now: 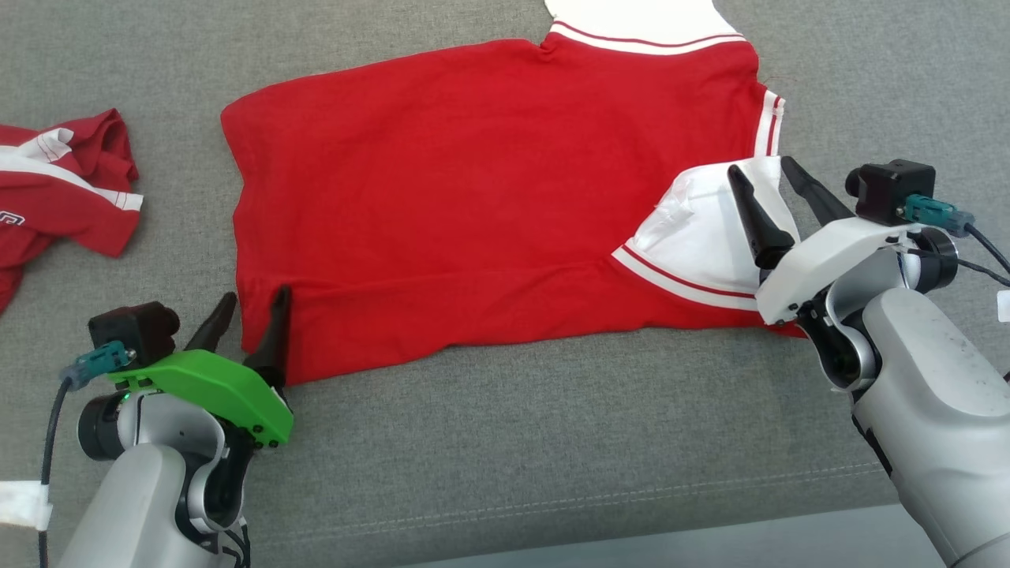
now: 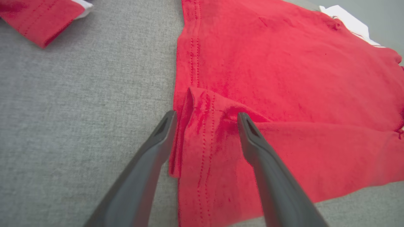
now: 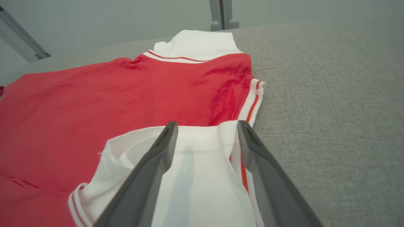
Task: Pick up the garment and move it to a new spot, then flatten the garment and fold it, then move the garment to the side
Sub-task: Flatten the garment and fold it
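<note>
Red polo-type garment [image 1: 489, 197] is lying spread out pretty flat on the grey cushion [image 1: 552, 442], long side running across, with its near long edge folded up over the body so there's a doubled band along that side. Everything else I'll place off the garment. Left gripper [image 1: 256, 293] sits at its near-left corner, jaws clearly apart; in the left wrist view one finger [image 2: 151, 151] is on the cushion just outside the stitched hem [image 2: 202, 104] and the other rests on the red cloth, so a little raised pleat of hem sits between them, but nothing is pinched. Right gripper [image 1: 761, 164] is at the garment's near-right corner, also spread wide, both fingers hovering over or lightly on the white sleeve [image 1: 702, 237] that's flopped onto the red body; can't tell whether the tips actually touch, and it isn't holding anything. A second white part with red stripe trim [image 1: 639, 20] sticks out past the garment's far edge. Off to the garment's left, well apart from it, there's another crumpled red and white piece of clothing [image 1: 63, 189].
</note>
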